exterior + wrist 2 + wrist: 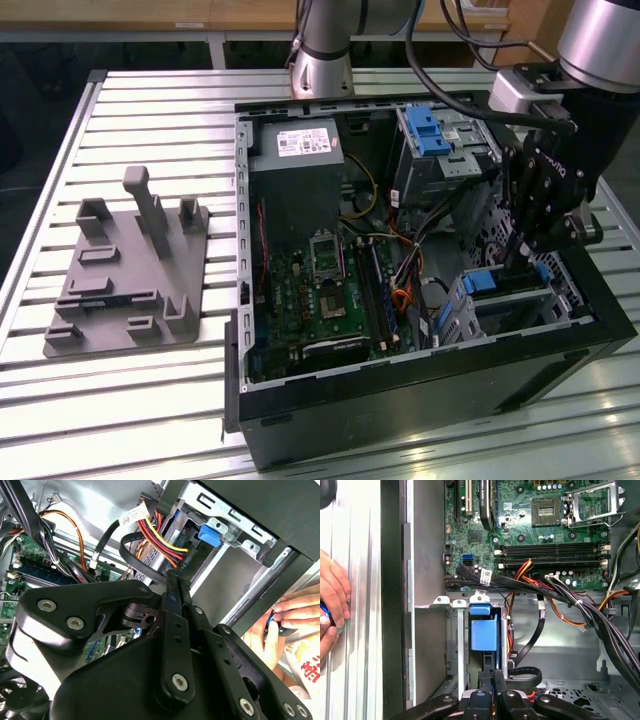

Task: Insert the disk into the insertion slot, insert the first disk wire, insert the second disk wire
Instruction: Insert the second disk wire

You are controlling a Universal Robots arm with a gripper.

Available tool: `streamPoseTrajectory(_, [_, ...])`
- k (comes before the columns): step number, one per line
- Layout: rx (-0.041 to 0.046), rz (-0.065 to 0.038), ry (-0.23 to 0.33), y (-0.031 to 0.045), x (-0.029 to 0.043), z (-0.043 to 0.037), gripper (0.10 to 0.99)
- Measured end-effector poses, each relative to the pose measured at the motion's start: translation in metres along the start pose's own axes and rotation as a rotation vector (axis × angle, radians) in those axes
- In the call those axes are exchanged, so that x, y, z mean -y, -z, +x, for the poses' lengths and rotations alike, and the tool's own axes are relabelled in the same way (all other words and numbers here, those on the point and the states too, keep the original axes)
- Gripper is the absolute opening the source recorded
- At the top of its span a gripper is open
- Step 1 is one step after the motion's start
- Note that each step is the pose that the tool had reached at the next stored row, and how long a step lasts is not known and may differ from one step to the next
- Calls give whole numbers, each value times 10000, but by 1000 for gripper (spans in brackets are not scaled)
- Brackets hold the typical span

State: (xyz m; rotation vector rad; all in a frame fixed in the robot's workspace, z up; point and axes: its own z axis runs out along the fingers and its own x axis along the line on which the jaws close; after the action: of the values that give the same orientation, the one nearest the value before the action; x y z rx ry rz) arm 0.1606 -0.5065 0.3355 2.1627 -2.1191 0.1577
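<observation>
The silver hard drive in its bright blue plastic carrier [483, 632] is sitting seated in the grey sheet-metal bay [451, 650] at the case's near right corner. The black two-fingered gripper [493, 674] is hanging nose-down over it, fingers pressed together on what looks like a thin black cable [134, 560]. That cable is probably light and floppy, best pinched near its plug.

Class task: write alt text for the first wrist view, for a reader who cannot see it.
The tool, fingers together, sits just below a blue drive carrier seated in a metal bay of an open computer case. Above lie bundled cables and a green motherboard; a person's hand rests outside the case.
</observation>
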Motion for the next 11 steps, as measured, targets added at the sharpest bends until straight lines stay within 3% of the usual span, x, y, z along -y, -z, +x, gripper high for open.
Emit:
streamPoseTrajectory(4, [10, -2, -9, -7, 0, 1, 141])
streamPoseTrajectory(8, [73, 2, -11, -7, 1, 1, 141])
streamPoseTrajectory(9, [130, 14, -12, -6, -1, 2, 141])
streamPoseTrajectory(11, [342, 66, -19, -6, -5, 3, 141])
